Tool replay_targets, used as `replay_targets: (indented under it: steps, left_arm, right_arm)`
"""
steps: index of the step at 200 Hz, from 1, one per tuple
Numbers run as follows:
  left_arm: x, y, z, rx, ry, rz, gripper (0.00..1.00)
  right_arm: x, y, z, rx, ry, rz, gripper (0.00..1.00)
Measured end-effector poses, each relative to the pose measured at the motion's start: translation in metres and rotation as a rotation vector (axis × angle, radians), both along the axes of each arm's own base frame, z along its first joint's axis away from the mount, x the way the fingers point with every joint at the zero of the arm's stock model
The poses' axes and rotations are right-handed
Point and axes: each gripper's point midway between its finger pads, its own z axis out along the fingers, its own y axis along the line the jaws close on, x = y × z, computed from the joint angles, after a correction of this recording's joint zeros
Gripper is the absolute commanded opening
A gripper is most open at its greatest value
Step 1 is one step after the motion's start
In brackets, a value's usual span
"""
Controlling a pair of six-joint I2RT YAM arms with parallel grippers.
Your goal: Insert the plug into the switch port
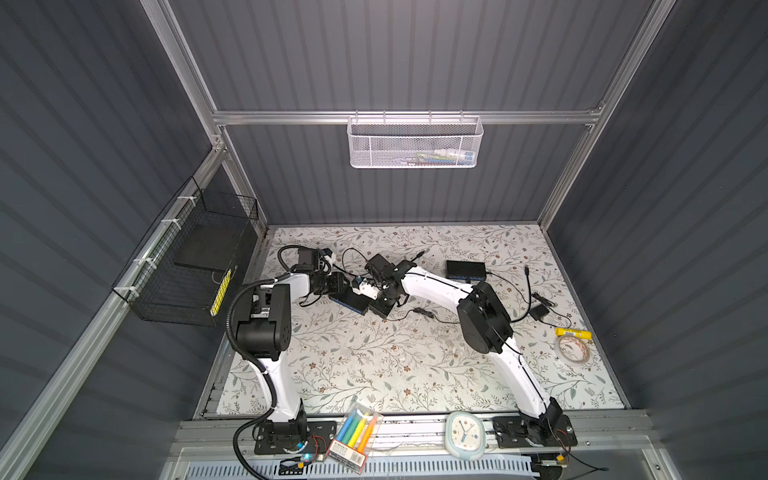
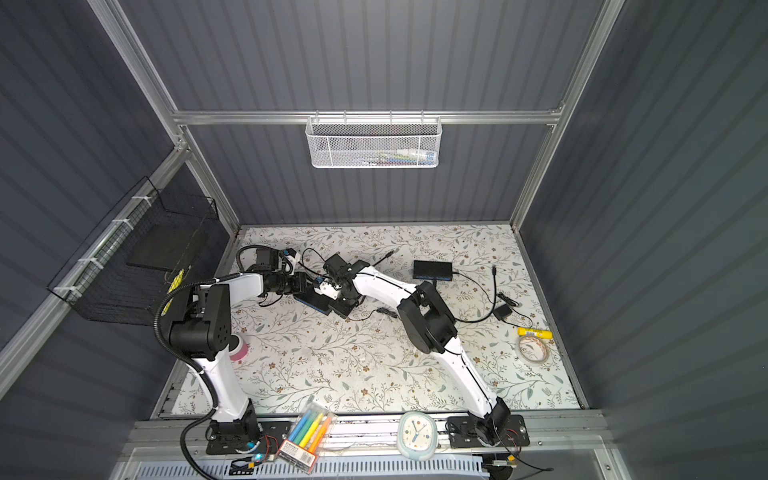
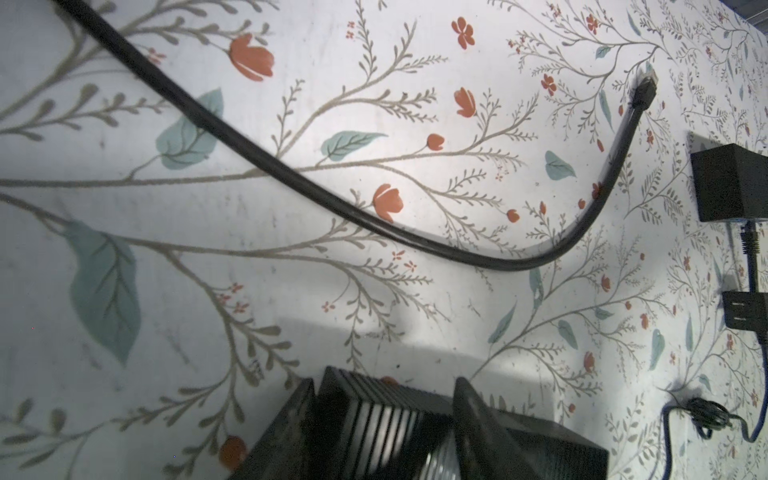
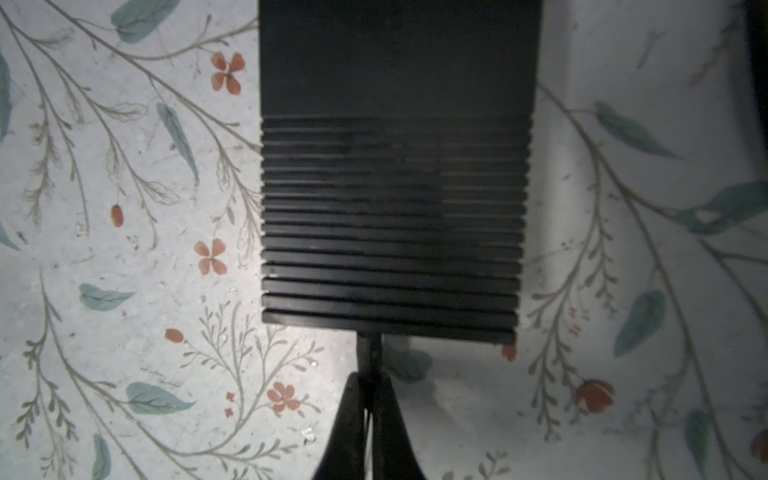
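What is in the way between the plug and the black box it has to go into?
Nothing that I can see. The right pincer pinches the plug, and its tip touches the edge of the switch. The port itself is hidden from view.

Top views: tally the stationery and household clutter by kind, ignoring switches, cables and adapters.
Wall baskets: 2 (white mesh basket, black wire basket)
Highlighter pack: 1
Clock: 1
Tape roll: 1
Yellow tube: 1
Pink object, mostly hidden behind the left arm: 1
Total: 7
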Motion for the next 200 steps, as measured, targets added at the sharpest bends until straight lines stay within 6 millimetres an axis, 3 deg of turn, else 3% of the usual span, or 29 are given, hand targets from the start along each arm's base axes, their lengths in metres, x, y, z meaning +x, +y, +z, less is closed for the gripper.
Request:
replay_targets:
  steps: [117,200]
  left_arm:
    - [0.002,-0.004,0.000,-0.004,-0.023,0.000,0.53]
    - [0.005,-0.008,0.002,-0.001,-0.046,-0.008,0.53]
  right_arm:
    - [0.005,-0.003,-0.001,-0.020,-0.009,0.006,0.00]
    - [0.022,-0.010,0.004,-0.017,-0.018,-0.013,0.00]
